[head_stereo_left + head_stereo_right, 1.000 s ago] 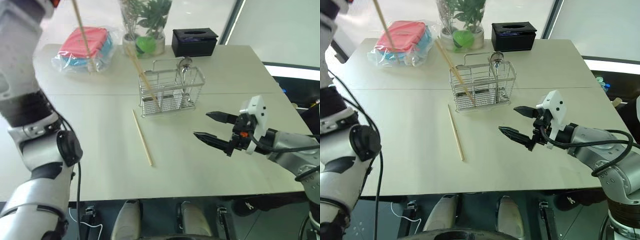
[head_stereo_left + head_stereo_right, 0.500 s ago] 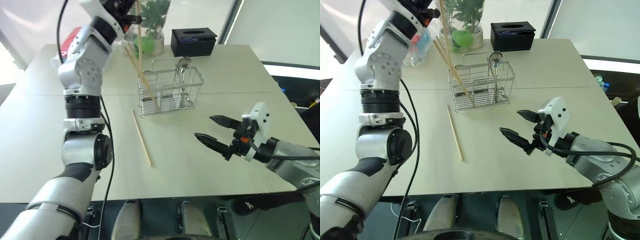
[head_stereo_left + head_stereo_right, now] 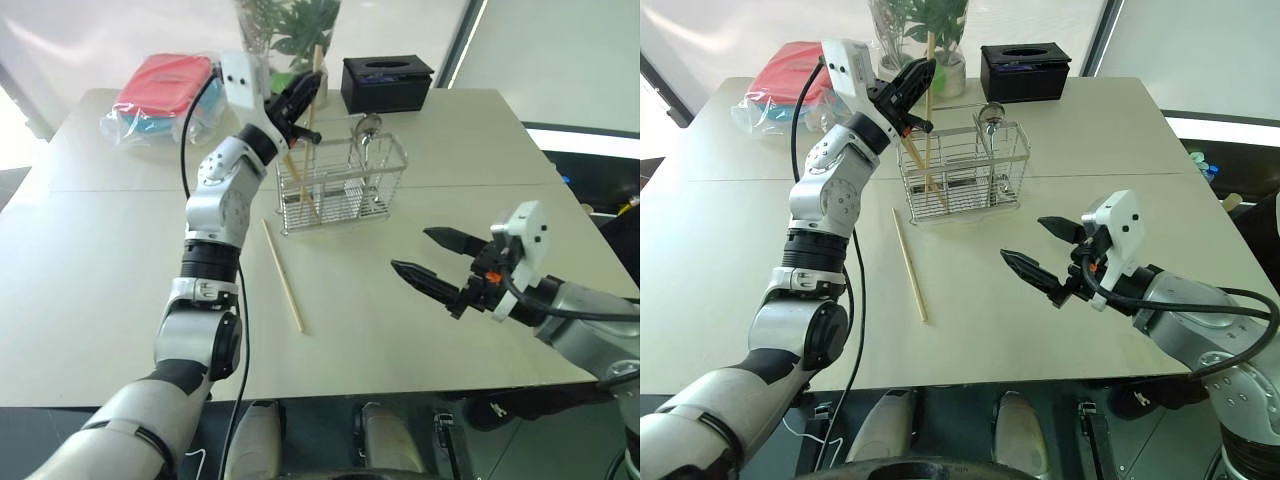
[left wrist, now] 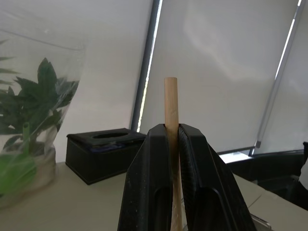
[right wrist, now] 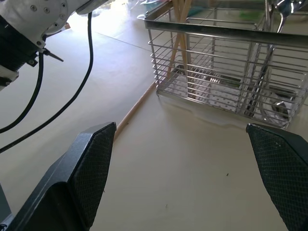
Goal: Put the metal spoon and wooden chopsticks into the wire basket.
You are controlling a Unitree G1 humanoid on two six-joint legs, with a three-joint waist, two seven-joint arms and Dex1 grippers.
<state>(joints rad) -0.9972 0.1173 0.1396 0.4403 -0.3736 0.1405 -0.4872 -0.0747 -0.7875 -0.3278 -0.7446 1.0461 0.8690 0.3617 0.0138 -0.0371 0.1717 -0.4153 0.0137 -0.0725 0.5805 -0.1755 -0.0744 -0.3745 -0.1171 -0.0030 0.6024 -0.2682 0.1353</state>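
Left gripper [image 3: 912, 88], pinching a chopstick [image 3: 929, 110], has swung down over the wire basket [image 3: 962, 170]; stick's lower end now inside, beside another. Right gripper [image 3: 1045, 255] spread, idle. One chopstick [image 3: 910, 265] on table; insertion nearly done.

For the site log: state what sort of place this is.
Probably an office or lab room: a plain pale table by tall blind-covered windows, with a black tissue box and a potted plant.

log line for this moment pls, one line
left gripper: shut on chopstick, lowering into wire basket | right gripper: open, empty | spoon: in basket | table: one chopstick left
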